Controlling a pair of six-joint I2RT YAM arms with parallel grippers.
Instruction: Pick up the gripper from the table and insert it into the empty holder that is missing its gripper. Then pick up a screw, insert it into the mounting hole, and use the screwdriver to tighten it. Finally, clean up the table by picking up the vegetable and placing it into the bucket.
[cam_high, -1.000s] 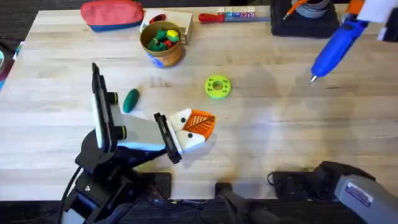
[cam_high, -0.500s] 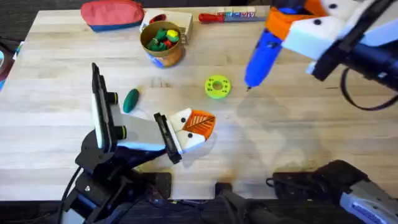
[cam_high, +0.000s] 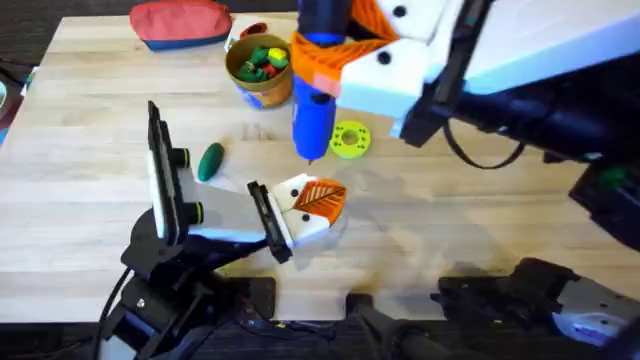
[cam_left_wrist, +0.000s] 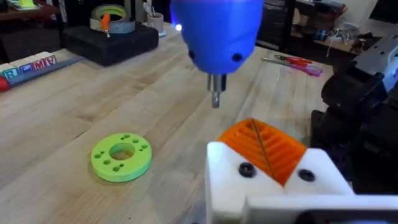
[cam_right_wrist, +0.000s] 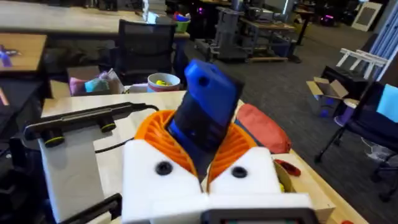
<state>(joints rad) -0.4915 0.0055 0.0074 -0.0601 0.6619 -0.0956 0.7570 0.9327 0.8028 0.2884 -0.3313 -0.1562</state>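
Stage: I judged I was at the tightening step, the screwdriver carried in the upper middle of the overhead frame, its tip just above the holder.
Right gripper: its fingers were pinching the blue handle, the shaft pointing down.
Left gripper: it lay low on the desk at centre frame; its white fingers were closed with their orange ribbed tips together, though I could not tell how firmly.
Done, by my reading: the orange gripper sat in the white holder, so the insertion looked finished.
Screw: two dark heads showed on the white face in the left wrist view; I could not tell whether either was the task's screw or whether it was seated.
Left to do: driving the screw, then the clean-up.
Vegetable: one, dark green, lying on the desk left of centre, not yet in the bucket.
Bucket: one, at the upper middle, already holding a few small coloured pieces.
Other counts: one yellow-green ring right of the screwdriver tip, one red pouch at the upper left, one screwdriver in hand.
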